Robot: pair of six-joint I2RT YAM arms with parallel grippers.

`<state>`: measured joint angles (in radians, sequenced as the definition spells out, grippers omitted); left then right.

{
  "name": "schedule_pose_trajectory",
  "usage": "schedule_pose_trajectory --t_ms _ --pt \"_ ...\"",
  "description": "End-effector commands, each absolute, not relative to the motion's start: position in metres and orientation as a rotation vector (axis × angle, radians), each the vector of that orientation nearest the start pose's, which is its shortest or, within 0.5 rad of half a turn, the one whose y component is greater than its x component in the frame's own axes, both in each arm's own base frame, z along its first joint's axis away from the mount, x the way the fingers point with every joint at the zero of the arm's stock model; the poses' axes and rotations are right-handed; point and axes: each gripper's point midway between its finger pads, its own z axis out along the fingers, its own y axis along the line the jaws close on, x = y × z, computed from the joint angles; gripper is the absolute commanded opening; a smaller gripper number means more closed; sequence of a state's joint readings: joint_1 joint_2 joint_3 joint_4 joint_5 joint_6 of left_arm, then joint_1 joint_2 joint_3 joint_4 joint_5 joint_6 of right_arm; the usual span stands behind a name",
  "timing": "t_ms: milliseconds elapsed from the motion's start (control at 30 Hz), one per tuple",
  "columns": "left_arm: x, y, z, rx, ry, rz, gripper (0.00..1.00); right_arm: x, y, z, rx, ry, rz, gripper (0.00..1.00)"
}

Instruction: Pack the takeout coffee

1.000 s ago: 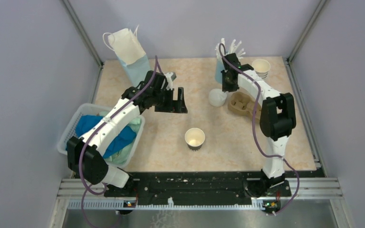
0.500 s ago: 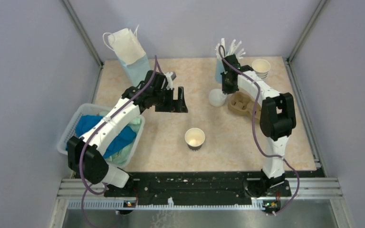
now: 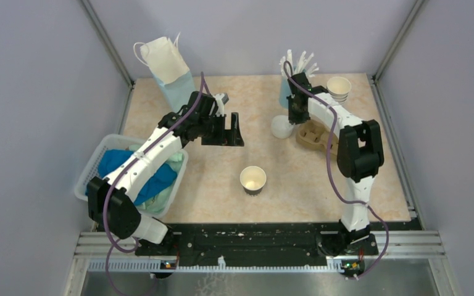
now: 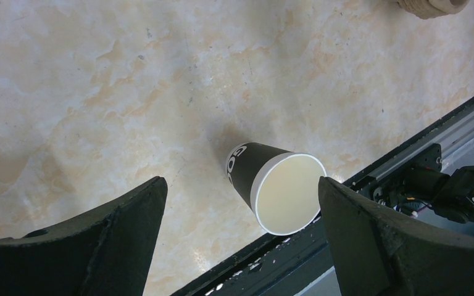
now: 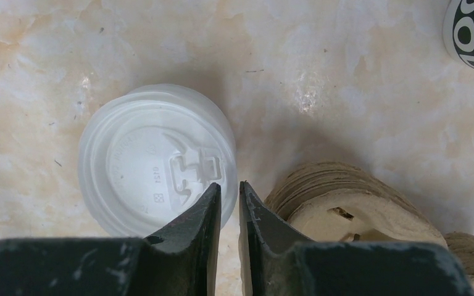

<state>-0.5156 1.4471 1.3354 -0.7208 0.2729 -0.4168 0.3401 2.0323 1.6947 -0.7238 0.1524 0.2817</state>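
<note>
The takeout coffee cup (image 3: 253, 180) stands lidless in the middle of the table, with a dark body and a cream inside. In the left wrist view the cup (image 4: 278, 191) shows between and beyond the wide-apart fingers. My left gripper (image 3: 237, 129) (image 4: 241, 182) hovers open, up and left of the cup, and holds nothing. A loose white lid (image 3: 282, 126) (image 5: 154, 160) lies flat on the table at the back right. My right gripper (image 3: 295, 117) (image 5: 229, 185) points down at the lid's right rim. Its jaws are nearly together, and the rim shows through the thin gap.
A brown cardboard cup carrier (image 3: 313, 134) (image 5: 345, 203) sits just right of the lid. Behind it are a stack of paper cups (image 3: 339, 87) and a blue holder of white cutlery (image 3: 287, 86). A paper bag (image 3: 170, 71) stands back left. A white basket (image 3: 99, 166) of cloths is at the left.
My right gripper has shifted slightly at the lid's edge and its jaws have narrowed. The left arm and the cup have not moved.
</note>
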Motion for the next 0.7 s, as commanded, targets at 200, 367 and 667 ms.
schedule_pose_trajectory --t_ms 200,367,667 --pt "0.294 -0.244 0.221 0.279 2.438 -0.776 0.98 0.453 0.146 0.086 -0.017 2.611 0.01 0.09" --pt "0.294 -0.244 0.221 0.28 2.439 -0.774 0.98 0.456 0.146 0.094 -0.006 2.591 0.014 0.0" --pt "0.295 -0.244 0.228 0.286 2.418 -0.775 0.98 0.46 0.146 0.121 0.048 2.542 0.024 0.0"
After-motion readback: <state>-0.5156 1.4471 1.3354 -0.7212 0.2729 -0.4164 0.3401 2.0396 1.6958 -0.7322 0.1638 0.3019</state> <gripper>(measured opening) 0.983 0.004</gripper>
